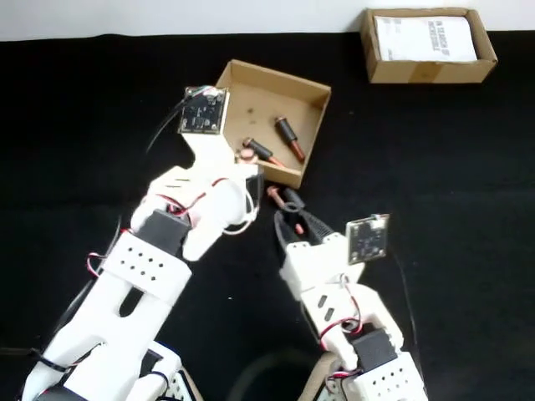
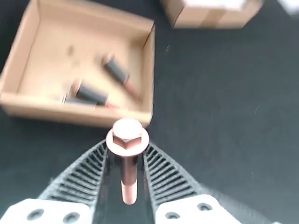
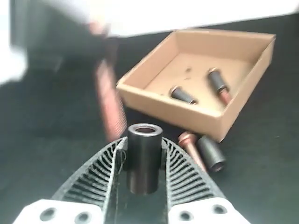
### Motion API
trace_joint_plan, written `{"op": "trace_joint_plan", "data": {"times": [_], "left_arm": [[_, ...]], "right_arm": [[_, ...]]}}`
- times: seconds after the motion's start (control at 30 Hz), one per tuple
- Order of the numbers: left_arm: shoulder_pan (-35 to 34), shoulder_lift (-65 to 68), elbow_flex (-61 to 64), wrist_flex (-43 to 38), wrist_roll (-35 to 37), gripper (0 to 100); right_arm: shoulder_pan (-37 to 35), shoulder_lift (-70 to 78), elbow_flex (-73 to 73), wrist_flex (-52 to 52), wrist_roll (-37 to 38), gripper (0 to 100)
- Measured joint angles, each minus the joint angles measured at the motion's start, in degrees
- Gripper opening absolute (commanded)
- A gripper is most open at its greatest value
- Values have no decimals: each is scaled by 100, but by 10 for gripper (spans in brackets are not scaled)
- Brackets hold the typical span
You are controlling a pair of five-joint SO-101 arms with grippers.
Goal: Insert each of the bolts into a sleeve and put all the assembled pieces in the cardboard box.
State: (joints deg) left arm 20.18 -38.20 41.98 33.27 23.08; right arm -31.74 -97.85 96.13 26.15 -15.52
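The step in hand is mating a bolt with a sleeve. The left end effector (image 2: 127,156) is closed on a copper bolt (image 2: 126,140), held near the cardboard box (image 1: 255,104). The right end effector (image 3: 144,148) grips a black sleeve (image 3: 144,163) upright, bore open, near the bolt. Two assembled pieces (image 1: 290,136) lie in the box; a loose bolt and a separate sleeve lie on the tabletop (image 1: 435,209) just outside it. Next, the bolt's shank probably needs aligning over the bore before it is pushed in.

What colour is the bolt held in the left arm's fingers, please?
The bolt is a coppery pink, clearest in the left wrist view.
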Motion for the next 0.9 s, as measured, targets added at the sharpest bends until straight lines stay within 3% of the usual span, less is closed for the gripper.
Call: {"op": "trace_joint_plan", "data": {"times": [0.07,0.2,0.4,0.9], "left_arm": [[79,0,26,-492,0,8],[369,-9,26,-738,-35,8],[870,-26,0,-484,-844,8],[879,-571,0,-360,-967,8]], "right_arm": [[-105,0,0,88,0,8],[-132,0,0,114,0,8],[-149,0,0,114,0,8],[-149,0,0,114,0,8]]}}
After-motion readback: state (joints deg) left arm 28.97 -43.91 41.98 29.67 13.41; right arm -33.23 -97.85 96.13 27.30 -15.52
